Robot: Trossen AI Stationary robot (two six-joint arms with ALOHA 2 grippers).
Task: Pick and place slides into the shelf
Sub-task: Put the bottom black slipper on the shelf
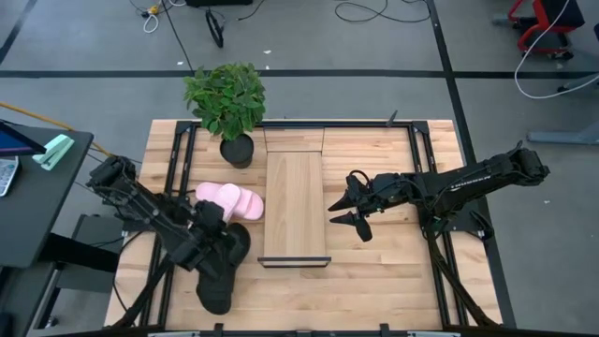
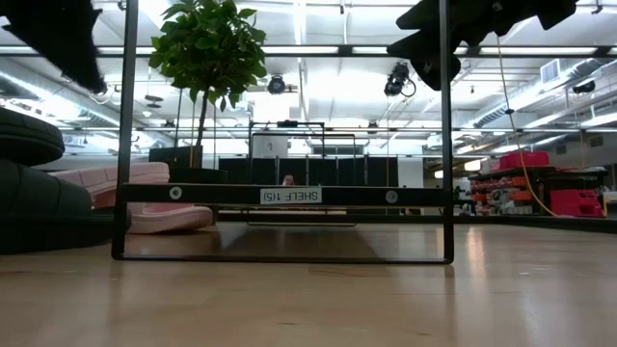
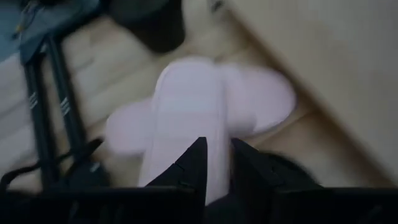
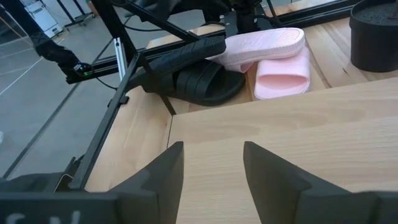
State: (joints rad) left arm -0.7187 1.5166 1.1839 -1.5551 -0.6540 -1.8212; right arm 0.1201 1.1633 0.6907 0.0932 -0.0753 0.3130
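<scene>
Two pale pink slides lie left of the shelf (image 1: 295,201). One (image 4: 283,74) lies flat on the table. The other (image 4: 267,42) lies across the top of it, its ribbed white sole turned toward the shelf. My left gripper (image 1: 208,217) is part open above this slide (image 3: 186,118). Two black slides (image 1: 225,267) lie nearer the table's front edge, one leaning on the other (image 4: 208,84). My right gripper (image 1: 333,212) hovers open at the shelf's right side, above the pale board (image 4: 280,124), touching nothing. My left gripper holds nothing between its two fingers, and a narrow pink band (image 3: 217,165) shows in the gap. Blur hides whether that band is strap or sole edge. The fingers slant down from the table's left. The upper pink slide still rests on the flat one.
A potted plant (image 1: 236,148) stands just beyond the pink slides at the shelf's far left corner. The shelf's black end frame (image 2: 280,195) stands upright at its near end. Black rails (image 1: 178,159) run along the table on both sides.
</scene>
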